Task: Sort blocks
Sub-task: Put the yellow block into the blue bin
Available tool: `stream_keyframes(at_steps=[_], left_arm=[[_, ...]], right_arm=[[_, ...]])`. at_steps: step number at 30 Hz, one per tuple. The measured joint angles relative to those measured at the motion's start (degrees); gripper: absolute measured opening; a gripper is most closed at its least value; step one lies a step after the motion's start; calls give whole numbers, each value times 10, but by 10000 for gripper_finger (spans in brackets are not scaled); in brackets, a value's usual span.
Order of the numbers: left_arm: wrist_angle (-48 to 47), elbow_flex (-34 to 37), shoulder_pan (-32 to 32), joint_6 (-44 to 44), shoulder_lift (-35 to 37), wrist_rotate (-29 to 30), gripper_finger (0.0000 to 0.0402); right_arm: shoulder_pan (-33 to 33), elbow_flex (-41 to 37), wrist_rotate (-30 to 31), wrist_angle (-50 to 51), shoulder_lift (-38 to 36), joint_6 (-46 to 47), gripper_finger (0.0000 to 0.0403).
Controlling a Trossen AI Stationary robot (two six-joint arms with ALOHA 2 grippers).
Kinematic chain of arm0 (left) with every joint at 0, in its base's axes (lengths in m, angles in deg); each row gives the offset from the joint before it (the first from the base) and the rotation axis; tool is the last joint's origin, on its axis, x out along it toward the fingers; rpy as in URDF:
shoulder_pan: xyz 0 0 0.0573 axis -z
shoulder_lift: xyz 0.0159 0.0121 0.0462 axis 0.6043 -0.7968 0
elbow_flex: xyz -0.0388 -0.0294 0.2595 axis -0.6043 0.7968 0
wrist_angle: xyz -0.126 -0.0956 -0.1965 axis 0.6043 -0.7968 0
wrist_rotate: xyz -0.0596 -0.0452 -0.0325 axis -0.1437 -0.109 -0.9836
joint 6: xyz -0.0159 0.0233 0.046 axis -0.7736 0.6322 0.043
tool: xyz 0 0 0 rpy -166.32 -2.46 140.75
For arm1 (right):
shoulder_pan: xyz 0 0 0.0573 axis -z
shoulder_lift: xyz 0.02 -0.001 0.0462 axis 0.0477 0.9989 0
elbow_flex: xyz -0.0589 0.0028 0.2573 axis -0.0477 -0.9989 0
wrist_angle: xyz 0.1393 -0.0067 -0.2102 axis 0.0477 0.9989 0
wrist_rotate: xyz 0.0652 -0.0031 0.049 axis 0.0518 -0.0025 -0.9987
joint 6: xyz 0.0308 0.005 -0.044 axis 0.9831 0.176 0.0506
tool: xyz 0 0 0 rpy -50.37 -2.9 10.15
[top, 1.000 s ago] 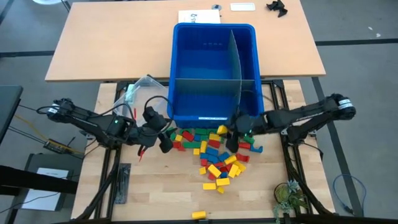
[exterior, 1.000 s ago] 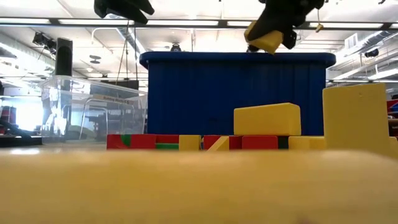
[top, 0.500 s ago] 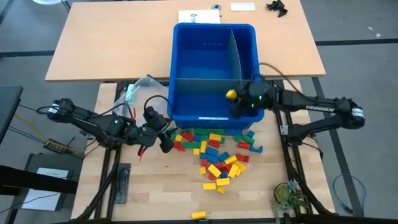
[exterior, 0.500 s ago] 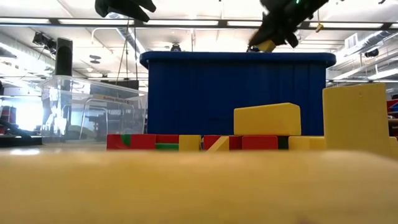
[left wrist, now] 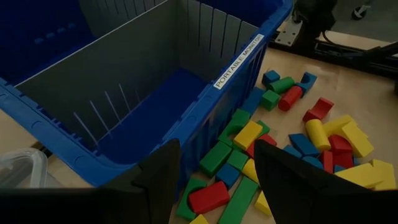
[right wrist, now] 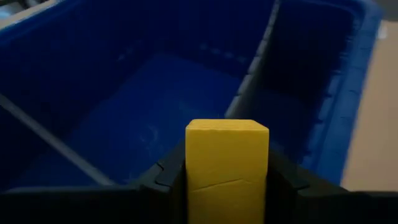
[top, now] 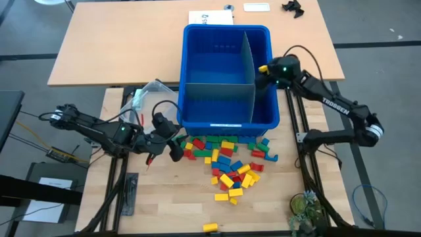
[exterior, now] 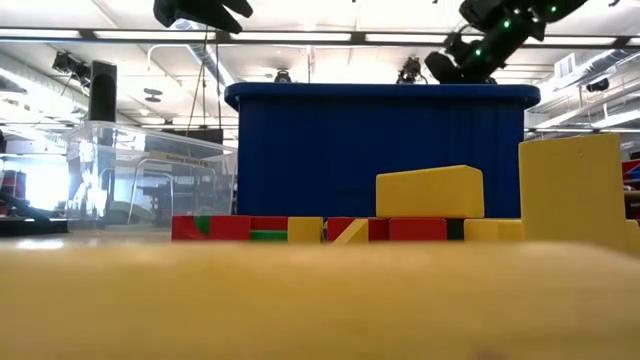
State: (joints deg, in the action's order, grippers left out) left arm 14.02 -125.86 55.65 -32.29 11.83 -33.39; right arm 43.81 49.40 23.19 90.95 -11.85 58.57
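Many red, yellow, blue and green blocks (top: 227, 158) lie in a loose pile on the wooden table, just in front of the blue bin (top: 197, 122). My right gripper (top: 264, 70) is over the bin's narrow right compartment, shut on a yellow block (right wrist: 227, 158). My left gripper (top: 172, 143) hangs open above the pile's left end, by the bin's near left corner. Nothing is between its fingers (left wrist: 158, 177). My right gripper pinches the yellow block between its two fingers, one on each of two opposite sides (right wrist: 190, 171). The fingers come from the table's right, slanting a little downward. The block is lifted clear, above the inside of the bin, its end face toward the camera.
Grey dividers (top: 250, 62) split the bin into compartments. A clear plastic tub (top: 150, 92) stands left of the bin. One stray yellow block (top: 210, 227) lies near the front edge. Papers (top: 210, 18) lie on the far table.
My right gripper has carried the yellow block from above the pile's right part toward the far edge, over the bin's near right corner, to above the right compartment. It has swung round to point toward the table's left. The block has stayed in its hold.
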Motion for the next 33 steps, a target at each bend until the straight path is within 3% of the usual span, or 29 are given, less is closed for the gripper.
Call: stream_keyframes(at_steps=[6,19,28,33], left_arm=[[2,0,0,0,0,0,214],[31,0,0,-1,0,0,214],[69,0,0,-1,0,0,214],[92,0,0,-1,0,0,214]], right_arm=[[45,0,-40,-25,28,0,132],[59,0,-46,-64,81,5,132],[54,0,-67,-88,74,0,243],[34,0,-71,-88,53,-18,270]])
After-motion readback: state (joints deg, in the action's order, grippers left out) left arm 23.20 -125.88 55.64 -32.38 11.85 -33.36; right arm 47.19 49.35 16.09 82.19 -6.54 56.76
